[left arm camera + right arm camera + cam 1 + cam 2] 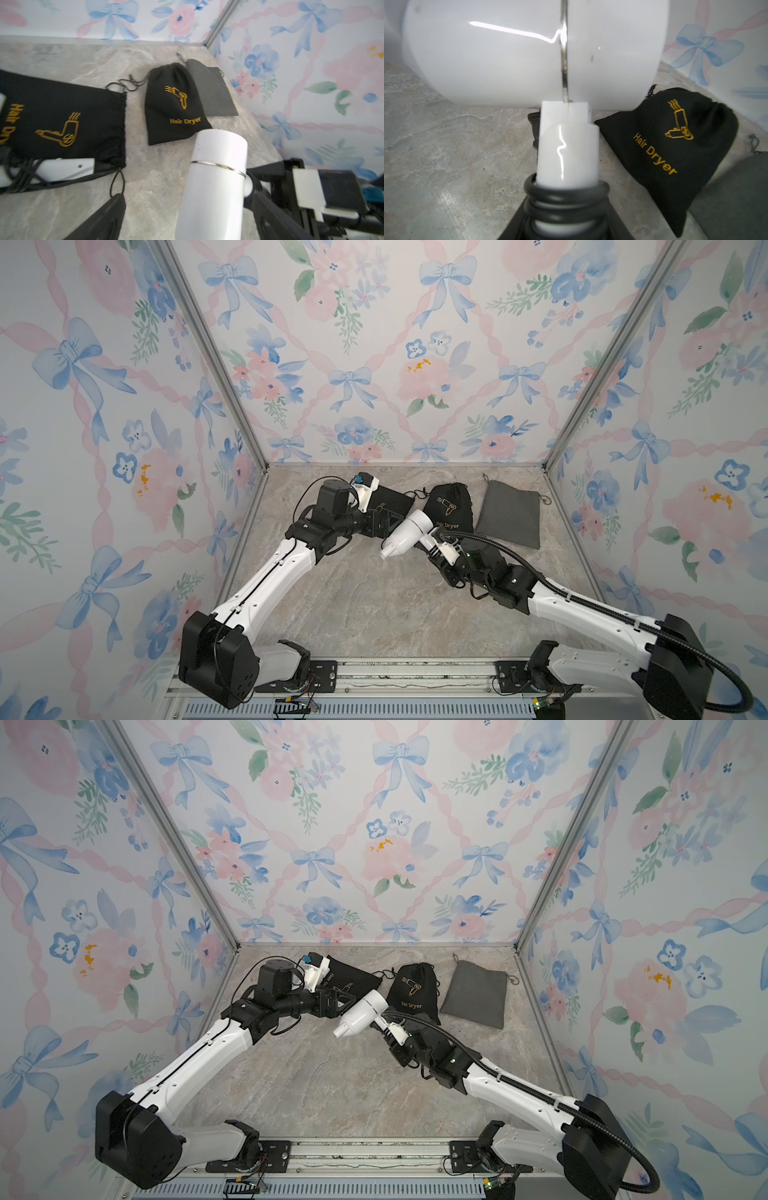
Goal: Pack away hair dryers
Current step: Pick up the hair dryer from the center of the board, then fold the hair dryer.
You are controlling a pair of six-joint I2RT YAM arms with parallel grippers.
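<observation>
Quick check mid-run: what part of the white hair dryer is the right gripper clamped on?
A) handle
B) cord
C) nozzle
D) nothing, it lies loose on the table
A: the right gripper grips the handle of the white hair dryer, as the right wrist view shows.

One white hair dryer (405, 533) has a smooth cylindrical barrel with a thin silver ring around it and a narrower nozzle at the front. It is angled across the middle of the table (374, 614), with its nozzle toward the near side and its rear end just beside the bulging black pouch (451, 510) lettered "Hair Dryer". Its white handle stands out from the barrel, has its dark cord wound around it and is clamped in the right gripper (434, 547). A second white dryer (66, 168) shows only in part: a white handle with bundled dark cord at the edge of the flat black pouch (62, 116)
</observation>
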